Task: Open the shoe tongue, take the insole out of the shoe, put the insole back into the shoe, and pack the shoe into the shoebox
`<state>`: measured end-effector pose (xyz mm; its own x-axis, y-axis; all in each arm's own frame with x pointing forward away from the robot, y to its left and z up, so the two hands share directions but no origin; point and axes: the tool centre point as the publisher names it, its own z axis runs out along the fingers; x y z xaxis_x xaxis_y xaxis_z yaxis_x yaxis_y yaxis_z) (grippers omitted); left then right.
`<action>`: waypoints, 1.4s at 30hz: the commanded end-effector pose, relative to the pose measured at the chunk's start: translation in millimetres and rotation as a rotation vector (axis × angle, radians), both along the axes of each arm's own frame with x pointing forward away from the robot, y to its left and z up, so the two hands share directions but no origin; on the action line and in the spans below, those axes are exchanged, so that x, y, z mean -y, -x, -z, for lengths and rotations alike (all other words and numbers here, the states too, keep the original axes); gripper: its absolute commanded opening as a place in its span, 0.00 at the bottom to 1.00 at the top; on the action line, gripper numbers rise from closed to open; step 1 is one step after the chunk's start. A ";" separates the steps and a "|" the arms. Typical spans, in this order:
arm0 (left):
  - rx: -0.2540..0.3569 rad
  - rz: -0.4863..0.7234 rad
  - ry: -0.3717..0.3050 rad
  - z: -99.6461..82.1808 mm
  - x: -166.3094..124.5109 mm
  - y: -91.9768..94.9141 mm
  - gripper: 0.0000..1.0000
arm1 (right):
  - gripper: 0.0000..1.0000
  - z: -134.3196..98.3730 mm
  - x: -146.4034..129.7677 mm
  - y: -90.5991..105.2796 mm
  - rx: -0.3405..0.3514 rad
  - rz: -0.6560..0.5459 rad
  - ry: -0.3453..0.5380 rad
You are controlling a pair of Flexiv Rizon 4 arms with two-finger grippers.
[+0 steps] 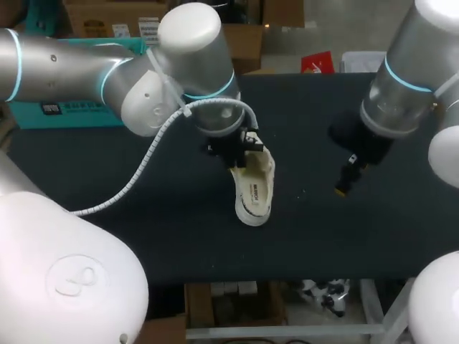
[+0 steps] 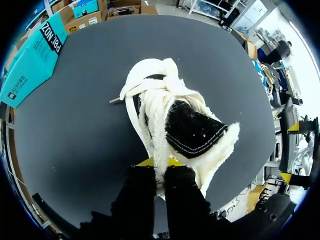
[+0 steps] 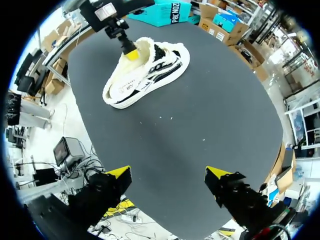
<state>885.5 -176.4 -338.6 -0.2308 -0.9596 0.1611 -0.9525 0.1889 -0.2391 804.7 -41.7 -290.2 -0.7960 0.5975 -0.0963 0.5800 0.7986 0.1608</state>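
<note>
The left fingers (image 2: 159, 165) pinch the fluffy rim of the shoe (image 1: 256, 188), which stretches straight away from them. The right fingers (image 1: 344, 186) (spread wide) hang well apart.

Silver arms (image 1: 68, 68), cyan rings (image 1: 405, 79), yellow-tipped fingers (image 3: 119, 173)

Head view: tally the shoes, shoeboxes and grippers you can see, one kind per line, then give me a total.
Shoes: 1, the cream shoe on the table.
Shoeboxes: 1, the teal shoebox at the table's edge.
Grippers: 2, the left gripper shut on the shoe, the right gripper open.
Total: 4
</note>
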 end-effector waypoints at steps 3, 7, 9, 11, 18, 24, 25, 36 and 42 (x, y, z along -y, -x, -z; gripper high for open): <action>0.061 0.142 0.071 -16.5 -21.8 3.3 0.00 | 1.00 -8.5 1.7 1.2 0.050 -0.251 0.120; 0.118 0.266 0.067 -26.4 -27.3 0.0 0.00 | 1.00 -11.9 3.1 -7.8 0.017 -0.393 0.158; 0.145 0.309 0.053 -31.7 -31.0 -2.5 0.00 | 1.00 -13.2 3.2 -15.5 -0.046 -0.432 0.178; 0.171 0.360 0.049 -36.3 -32.5 -3.8 0.00 | 1.00 -12.6 1.9 -23.9 -0.141 -0.480 0.170; 0.272 0.565 0.049 -66.9 -53.9 -20.0 0.00 | 1.00 -11.7 3.7 -32.2 -0.222 -0.474 0.166; 0.376 0.791 0.082 -112.4 -102.4 -51.0 0.00 | 1.00 -11.7 3.7 -32.2 -0.222 -0.474 0.166; 0.398 0.829 0.073 -121.4 -112.9 -57.6 0.00 | 1.00 -11.7 3.7 -32.2 -0.222 -0.474 0.166; 0.518 1.145 0.024 -220.9 -223.3 -144.9 0.00 | 1.00 -11.7 3.7 -32.2 -0.222 -0.474 0.166; 0.534 1.185 -0.008 -255.0 -273.3 -187.6 0.00 | 1.00 -11.7 3.7 -32.2 -0.222 -0.474 0.166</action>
